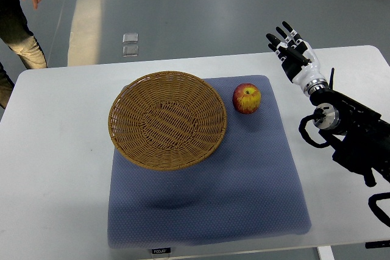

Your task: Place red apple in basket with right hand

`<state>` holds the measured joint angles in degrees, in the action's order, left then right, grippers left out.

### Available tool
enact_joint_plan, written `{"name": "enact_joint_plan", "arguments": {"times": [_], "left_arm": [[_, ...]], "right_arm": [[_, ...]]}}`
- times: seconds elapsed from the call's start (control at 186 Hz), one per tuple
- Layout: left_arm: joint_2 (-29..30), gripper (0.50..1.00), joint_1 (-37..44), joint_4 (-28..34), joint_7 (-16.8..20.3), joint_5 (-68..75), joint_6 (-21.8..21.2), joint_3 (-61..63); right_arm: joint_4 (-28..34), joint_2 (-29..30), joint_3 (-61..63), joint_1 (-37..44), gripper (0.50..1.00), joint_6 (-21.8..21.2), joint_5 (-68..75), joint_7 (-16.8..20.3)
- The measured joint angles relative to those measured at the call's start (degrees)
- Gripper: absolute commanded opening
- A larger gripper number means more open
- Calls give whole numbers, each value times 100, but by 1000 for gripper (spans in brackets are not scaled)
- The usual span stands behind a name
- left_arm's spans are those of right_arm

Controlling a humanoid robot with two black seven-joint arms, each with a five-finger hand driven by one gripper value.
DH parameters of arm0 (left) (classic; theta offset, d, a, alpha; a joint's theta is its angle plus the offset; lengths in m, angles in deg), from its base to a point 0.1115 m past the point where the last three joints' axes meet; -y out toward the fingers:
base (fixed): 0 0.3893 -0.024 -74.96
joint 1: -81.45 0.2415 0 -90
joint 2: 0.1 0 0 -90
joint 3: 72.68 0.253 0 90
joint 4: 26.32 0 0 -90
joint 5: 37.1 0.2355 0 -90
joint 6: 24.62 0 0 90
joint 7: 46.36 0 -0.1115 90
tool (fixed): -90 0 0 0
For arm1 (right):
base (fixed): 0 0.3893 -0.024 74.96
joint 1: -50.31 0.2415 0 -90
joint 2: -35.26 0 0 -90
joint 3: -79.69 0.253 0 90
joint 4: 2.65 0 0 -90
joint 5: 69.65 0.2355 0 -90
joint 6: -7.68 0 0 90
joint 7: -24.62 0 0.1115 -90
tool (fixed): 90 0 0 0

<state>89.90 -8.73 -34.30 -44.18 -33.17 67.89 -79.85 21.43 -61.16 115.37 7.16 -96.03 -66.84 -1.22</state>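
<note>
Single steep overhead view above table (61,150)

Blue mat (244,193) on white table (55,168); person (18,16) standing far-left corner

White table (55,150) with rounded corners, standing on a grey floor (201,4). A blue-grey mat (244,193) lies flat on the table, reaching its near edge. On the mat: a wicker basket (167,120), overhanging the mat's left edge, and an apple (247,98) just right of it.
</note>
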Motion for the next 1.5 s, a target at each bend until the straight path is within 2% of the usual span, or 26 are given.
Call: {"name": "enact_joint_plan", "arguments": {"times": [1.502], "left_arm": [[0, 1000, -17, 43, 24, 3, 5, 47]], "right_arm": [[84, -176, -4, 25, 924, -8, -11, 21]]}}
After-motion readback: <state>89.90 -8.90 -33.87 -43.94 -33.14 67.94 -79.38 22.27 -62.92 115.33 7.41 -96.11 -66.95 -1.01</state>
